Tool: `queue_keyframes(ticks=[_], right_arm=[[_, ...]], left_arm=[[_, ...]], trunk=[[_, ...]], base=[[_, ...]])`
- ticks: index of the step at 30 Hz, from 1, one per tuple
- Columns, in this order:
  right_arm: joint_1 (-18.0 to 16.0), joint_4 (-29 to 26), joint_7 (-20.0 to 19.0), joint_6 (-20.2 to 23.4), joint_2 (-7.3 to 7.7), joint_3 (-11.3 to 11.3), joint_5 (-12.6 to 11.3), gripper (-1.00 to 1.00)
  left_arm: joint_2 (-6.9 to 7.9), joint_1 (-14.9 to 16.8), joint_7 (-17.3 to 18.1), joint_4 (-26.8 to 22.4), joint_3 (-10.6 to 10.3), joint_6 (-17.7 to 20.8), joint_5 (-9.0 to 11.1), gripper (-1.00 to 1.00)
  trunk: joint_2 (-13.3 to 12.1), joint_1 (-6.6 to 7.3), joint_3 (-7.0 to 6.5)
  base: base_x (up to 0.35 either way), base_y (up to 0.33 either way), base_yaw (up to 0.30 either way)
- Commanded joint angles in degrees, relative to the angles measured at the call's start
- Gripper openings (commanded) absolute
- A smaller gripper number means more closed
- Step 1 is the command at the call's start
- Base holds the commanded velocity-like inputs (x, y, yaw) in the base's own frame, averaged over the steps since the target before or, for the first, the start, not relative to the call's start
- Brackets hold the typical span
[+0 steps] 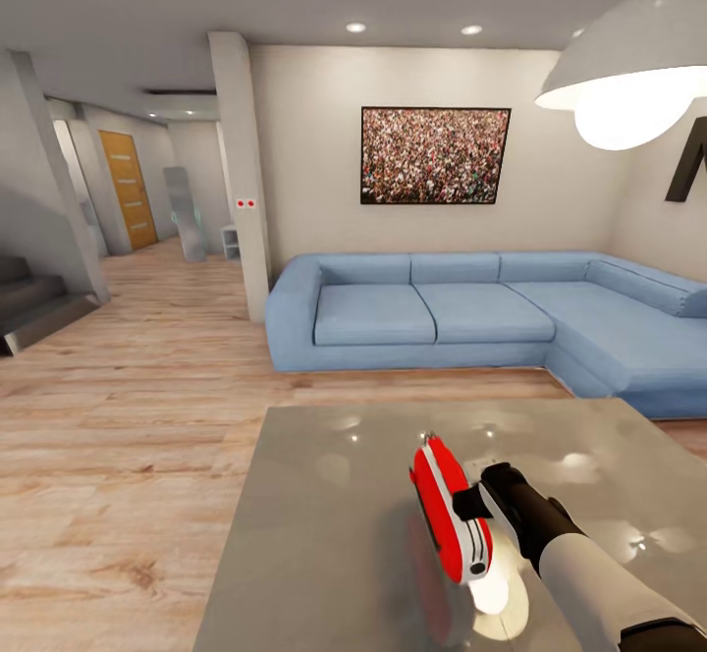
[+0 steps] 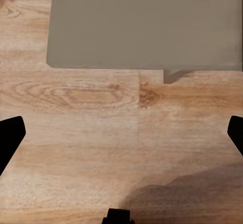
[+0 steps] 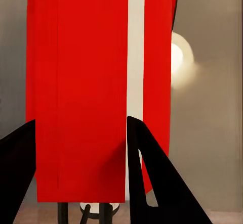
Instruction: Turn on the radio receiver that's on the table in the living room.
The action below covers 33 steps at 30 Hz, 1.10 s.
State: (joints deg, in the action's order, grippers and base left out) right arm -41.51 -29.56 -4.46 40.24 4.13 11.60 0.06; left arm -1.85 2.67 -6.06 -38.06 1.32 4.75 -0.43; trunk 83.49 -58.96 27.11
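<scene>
The right gripper (image 1: 478, 502) reaches over the coffee table (image 1: 324, 534) and holds the radio receiver (image 1: 449, 510), which is raised above the glossy grey top near the middle of its near part, with bare surface all around and the table's far edge well beyond the hand. In the right wrist view the red body with its white band (image 3: 135, 82) runs between the two black fingers (image 3: 152, 173), which are spread to either side of it and hold it. A bright lamp reflection (image 3: 181, 62) glows on the tabletop just beside the radio. The left gripper (image 2: 121, 133) hangs over the light wood floor (image 2: 76, 133) with its fingertips set wide apart, nothing between them; ahead of it lie the table's near edge, a corner and one short leg (image 2: 174, 75). The head view alone takes in the living room: past the table a strip of open floor, then the blue L-shaped sofa (image 1: 471, 313), the framed crowd picture (image 1: 435, 155) on the wall, the white pendant lamp (image 1: 628, 73) above the right hand, and a hallway with an orange door (image 1: 130, 189) and stairs (image 1: 34, 303) off to the left.
</scene>
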Motion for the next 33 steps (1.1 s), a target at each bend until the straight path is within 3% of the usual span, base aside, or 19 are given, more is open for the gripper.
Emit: queue_keyframes(ticks=[1, 7, 33], right_arm=[[0.01, 0.01, -0.02, -0.84, 0.00, 0.00, 0.03, -1.00], [0.00, 0.03, 0.09, -3.65, 0.00, -0.07, -0.03, -1.00], [0.00, 0.03, 0.57, -3.94, 0.00, -0.13, -0.23, -1.00]], left_arm=[[0.00, -0.01, 0.00, 0.00, 0.00, 0.00, 0.00, 1.00], [0.00, -0.01, -0.02, 0.00, 0.00, 0.00, -0.06, 1.00], [0.00, 0.02, 0.00, 0.00, 0.00, 0.00, -0.01, 1.00]], trunk=[[-0.41, 0.23, -0.19], [-2.82, 1.55, -1.26], [-13.25, 7.26, -5.93]], base=[[0.000, 0.000, 0.000], [0.000, 0.000, 0.000], [0.000, 0.000, 0.000]])
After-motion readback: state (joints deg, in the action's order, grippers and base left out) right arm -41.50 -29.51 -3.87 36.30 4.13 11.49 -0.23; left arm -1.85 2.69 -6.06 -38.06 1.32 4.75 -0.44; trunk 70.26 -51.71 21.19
